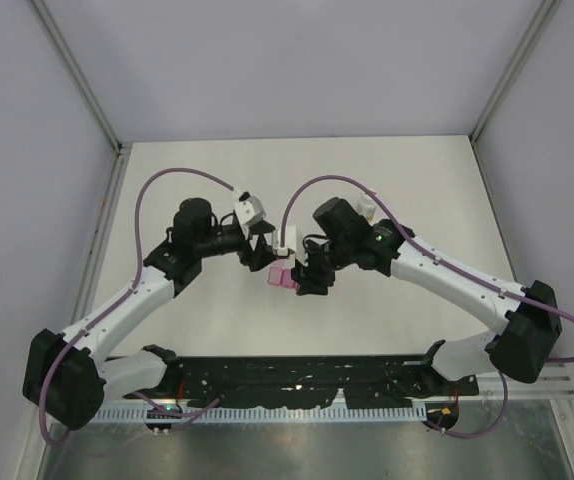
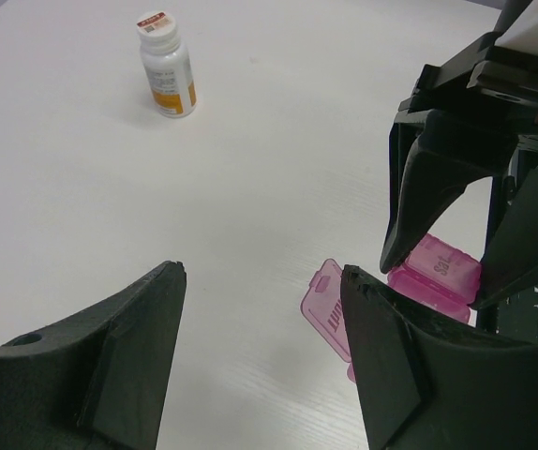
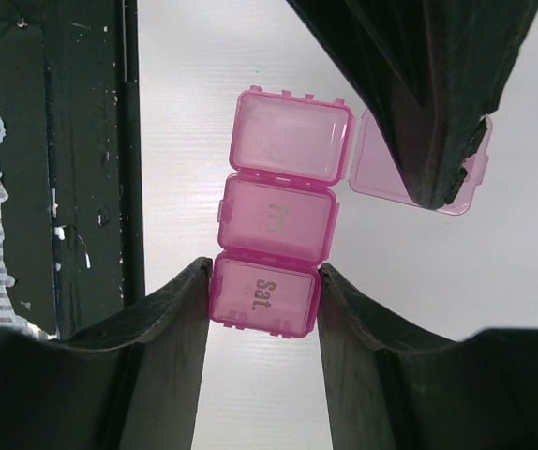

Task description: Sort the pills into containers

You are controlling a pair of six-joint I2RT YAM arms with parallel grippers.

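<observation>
The bright-pink pill box (image 3: pixel 276 225) is held up above the white table, a strip of three compartments. The end compartment (image 3: pixel 292 133) is open and looks empty, its lid (image 3: pixel 381 173) folded out sideways. "Fri" and "Sat." are closed. My right gripper (image 3: pixel 263 298) is shut on the "Sat." end, one finger on each side. My left gripper (image 2: pixel 261 277) is open and empty, its right fingertip (image 2: pixel 355 281) over the open lid (image 2: pixel 325 307). In the top view the box (image 1: pixel 283 280) sits between left gripper (image 1: pixel 265 258) and right gripper (image 1: pixel 305 280). No pills show.
A small white bottle (image 2: pixel 167 64) with an orange-red label stands upright beyond the left gripper; it also shows in the top view (image 1: pixel 285 240). The black base rail (image 3: pixel 63 169) runs along the near table edge beside the box.
</observation>
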